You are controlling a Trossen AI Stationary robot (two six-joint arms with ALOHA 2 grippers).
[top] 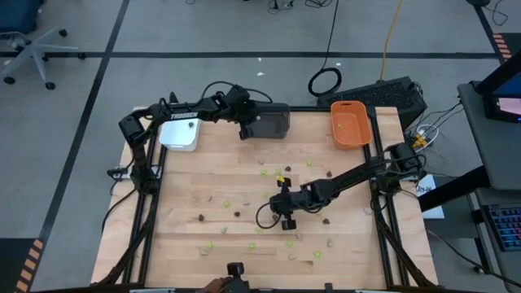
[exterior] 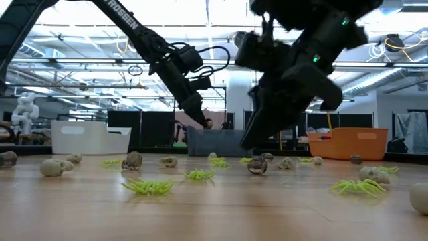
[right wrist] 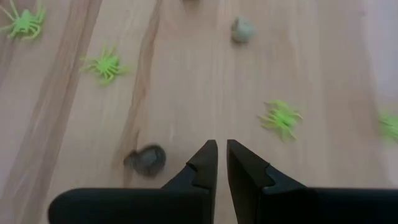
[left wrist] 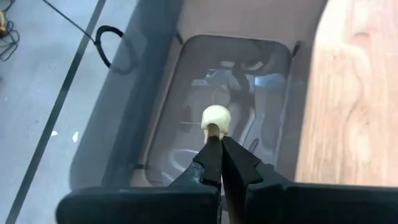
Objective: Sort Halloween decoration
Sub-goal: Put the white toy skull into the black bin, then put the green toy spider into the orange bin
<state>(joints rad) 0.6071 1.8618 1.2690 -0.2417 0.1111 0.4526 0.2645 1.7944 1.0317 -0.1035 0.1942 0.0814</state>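
Observation:
The Halloween decoration lies scattered over the wooden table (top: 187,220): green spiders (right wrist: 106,64), pale skulls (exterior: 55,167) and dark pieces (right wrist: 146,160). My left gripper (left wrist: 217,142) hangs over the dark grey tray (top: 273,122) at the table's far edge, shut on a pale skull (left wrist: 216,119). My right gripper (right wrist: 221,144) hovers above the middle of the table (top: 286,218). Its fingers stand almost together, with nothing between them. A dark piece lies just beside them on the wood. My left gripper pinches the pale skull by its lower end (left wrist: 213,132) between the tips of its two fingers. The fingers slant down from the table's left. The skull sticks out beyond the fingertips, lifted clear above the inside of the dark grey tray.
A white tray (top: 179,134) stands at the far left, left of the dark grey one, and an orange tray (top: 350,126) at the far right. Loose pieces cover the middle and near part of the table. A keyboard (top: 383,94) lies beyond the right edge.

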